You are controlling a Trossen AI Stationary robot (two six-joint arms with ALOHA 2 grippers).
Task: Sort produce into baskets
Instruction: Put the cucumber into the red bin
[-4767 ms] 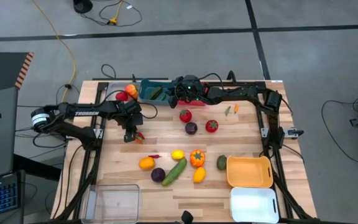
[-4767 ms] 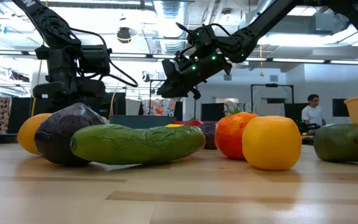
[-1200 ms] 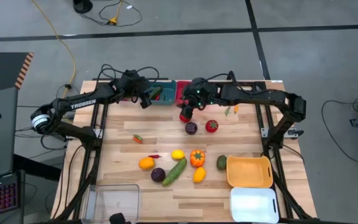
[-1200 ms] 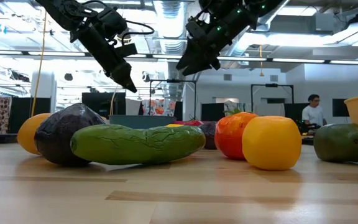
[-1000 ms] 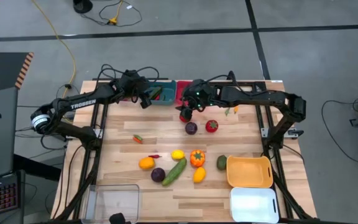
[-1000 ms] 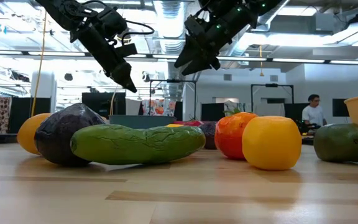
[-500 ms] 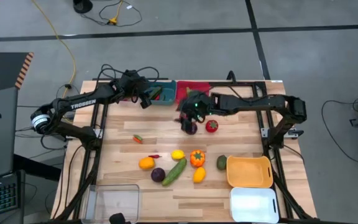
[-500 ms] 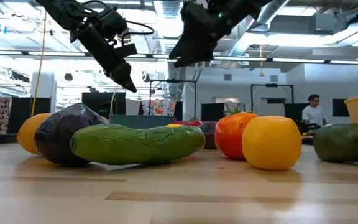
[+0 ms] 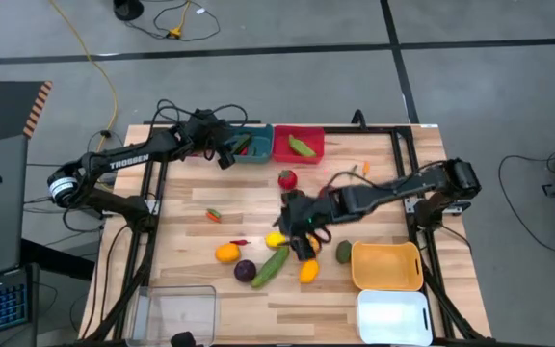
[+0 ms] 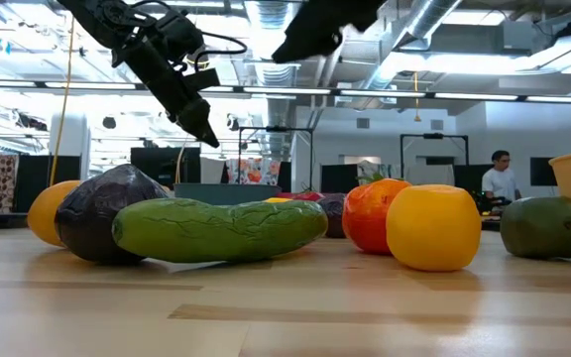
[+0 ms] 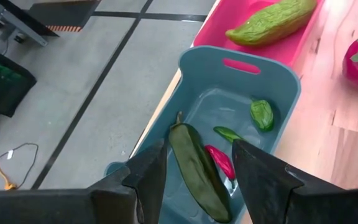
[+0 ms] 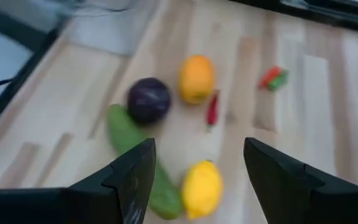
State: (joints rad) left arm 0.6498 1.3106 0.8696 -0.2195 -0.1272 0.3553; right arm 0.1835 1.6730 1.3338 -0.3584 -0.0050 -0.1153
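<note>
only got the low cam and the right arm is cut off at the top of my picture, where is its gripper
observer: the right gripper hangs over the produce cluster in the middle of the table, fingers open, with the lemon close beneath it.
operator: ok and whats under the left one
observer: the left gripper is open above the teal basket, which holds a long dark green vegetable, a small red chili and a small green piece.
operator: anything in the red basket
observer: one bumpy green gourd lies in the red basket, right beside the teal one.
</note>
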